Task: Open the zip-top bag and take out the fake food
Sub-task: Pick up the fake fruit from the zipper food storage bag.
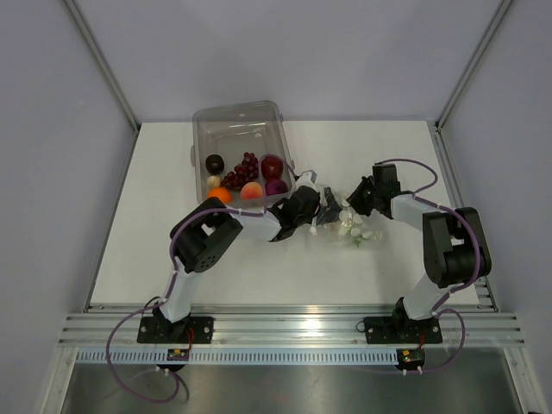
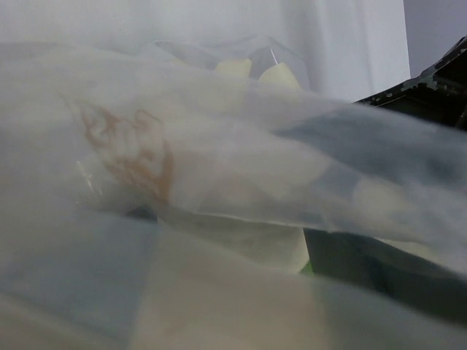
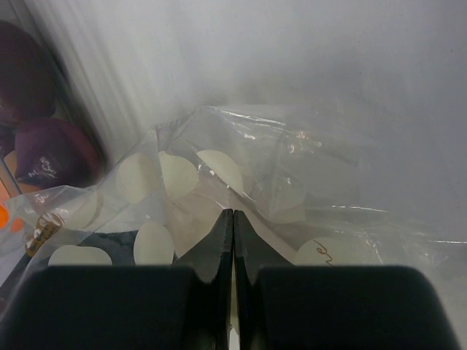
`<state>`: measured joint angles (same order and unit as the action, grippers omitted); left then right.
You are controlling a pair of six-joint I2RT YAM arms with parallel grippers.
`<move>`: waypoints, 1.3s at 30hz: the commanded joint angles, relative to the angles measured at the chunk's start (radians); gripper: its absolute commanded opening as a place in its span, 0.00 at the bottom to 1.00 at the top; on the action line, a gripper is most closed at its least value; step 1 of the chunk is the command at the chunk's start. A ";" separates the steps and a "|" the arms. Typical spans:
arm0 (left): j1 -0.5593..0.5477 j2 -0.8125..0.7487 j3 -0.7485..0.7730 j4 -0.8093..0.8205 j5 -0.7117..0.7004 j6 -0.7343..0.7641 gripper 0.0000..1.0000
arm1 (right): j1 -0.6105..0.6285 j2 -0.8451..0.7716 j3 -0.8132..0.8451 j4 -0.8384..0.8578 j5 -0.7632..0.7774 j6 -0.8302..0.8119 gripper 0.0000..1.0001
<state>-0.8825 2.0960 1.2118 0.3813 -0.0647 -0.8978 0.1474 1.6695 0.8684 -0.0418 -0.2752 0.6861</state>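
Overhead view of a white table (image 1: pixel 155 241) with two robot arms bolted at the bottom edge of the frame. Both reach toward the middle, where the zip-top bag (image 1: pixel 349 226) lies crumpled on the table: clear film printed with white dots.

The right gripper (image 3: pixel 232 216) comes in from the right. In its wrist view the two dark fingers are pressed flat together with the dotted film gathered at their tips, so it appears to be pinching a fold of the bag. The left gripper (image 1: pixel 317 211) comes in from the left and touches the bag. Its wrist view is filled with blurred film across the lens and shows one dark finger (image 2: pixel 438 80) at the right edge. The left gripper stands wide open and holds nothing.

Above the grippers, at upper centre, a clear bin (image 1: pixel 237 121) holds the fake food (image 1: pixel 246 177): grapes and orange, peach, red, purple and dark pieces. Whether any piece remains inside the bag cannot be told.

The step looks like spreading the bag's mouth. It would go best with the right pinch held firm. The left fingers should take the opposite layer of film, not both layers. Then pull apart slowly and low over the table, because thin film slips easily.
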 commanded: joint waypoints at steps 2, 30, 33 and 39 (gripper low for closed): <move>-0.006 0.024 0.055 -0.024 -0.024 -0.001 0.84 | -0.006 -0.014 -0.019 0.064 -0.062 0.007 0.02; -0.006 -0.033 -0.037 0.088 -0.029 0.011 0.40 | -0.006 -0.217 -0.037 -0.092 0.223 -0.034 0.42; -0.004 -0.040 -0.044 0.099 -0.030 0.013 0.39 | -0.006 -0.231 -0.039 -0.116 0.238 -0.045 0.55; -0.004 -0.051 -0.061 0.126 -0.020 0.014 0.36 | -0.003 -0.223 -0.031 -0.164 0.264 -0.056 0.74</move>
<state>-0.8825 2.1044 1.1698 0.4660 -0.0715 -0.9115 0.1410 1.4532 0.8280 -0.1692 -0.0589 0.6518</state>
